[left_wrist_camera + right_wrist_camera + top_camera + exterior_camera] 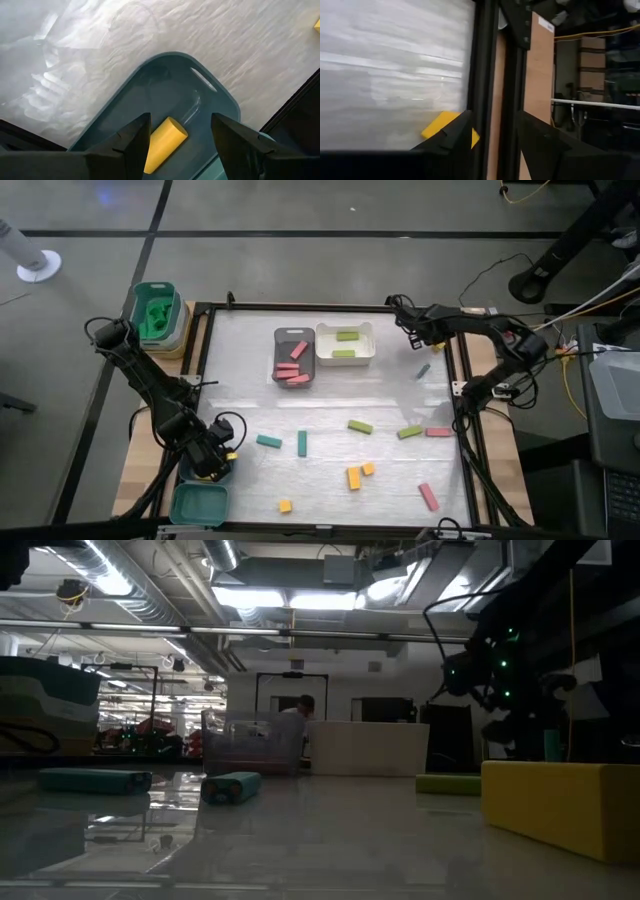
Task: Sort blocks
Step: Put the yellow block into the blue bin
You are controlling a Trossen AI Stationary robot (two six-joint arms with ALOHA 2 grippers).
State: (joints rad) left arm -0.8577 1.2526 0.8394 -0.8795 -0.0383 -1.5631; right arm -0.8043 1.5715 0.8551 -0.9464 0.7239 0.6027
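My left gripper [177, 142] hangs directly over the teal tray [220, 95] at the table's near left corner, its fingers about half open with a yellow block [162, 145] lying loose on the tray floor between them, gripped by nothing. The drop looks made, so the careful course is to rise straight up, fingers kept apart, clear of the tray wall so nothing is nudged back out. Away from that tray, toward the table's middle, two teal blocks [268, 441] lie nearest, with yellow blocks [354, 477] beyond them and green [360, 426] and pink blocks [428, 496] farther still; the next yellow is the sensible pick. At the far side from the tray, the grey tray [294, 358] holds pink blocks and the white tray [345, 344] green ones. My right gripper [492, 137] waits at the far right corner, diagonally across from the teal tray, its fingers part-open and apparently empty, a yellow piece [445, 127] just beyond them, though what that is remains hard to say.
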